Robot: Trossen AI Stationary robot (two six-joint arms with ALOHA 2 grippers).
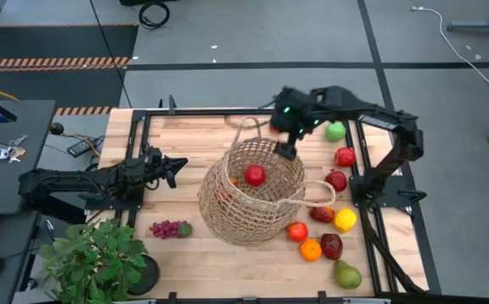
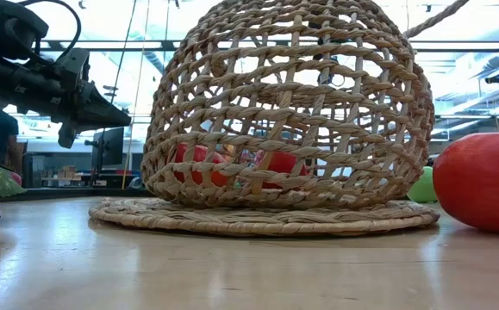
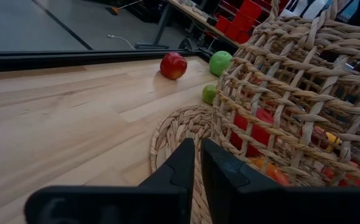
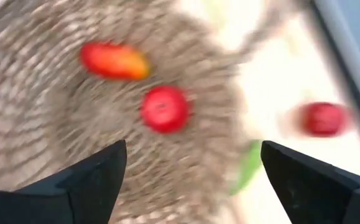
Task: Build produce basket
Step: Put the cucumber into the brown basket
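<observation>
Overhead at centre frame, my right gripper (image 1: pixel 286 152), jaws spread and empty, hovers above the large tan open-weave straw basket (image 1: pixel 227 211); its light, stiff rim looks easiest to grasp.

The setting was a robotics laboratory or workshop. A pale wooden tabletop (image 1: pixel 185 135) edged by a black metal frame (image 1: pixel 227 111) stood on a grey concrete floor (image 1: pixel 252 34) marked with hazard-striped tape (image 1: pixel 58 61). Loose cables (image 1: pixel 153 13) lay on that floor. A dark side desk (image 1: pixel 8 160) held keys (image 1: pixel 2 152). In the low view, the room behind showed a monitor (image 2: pixel 111 146), ceiling beams and shelving.
</observation>
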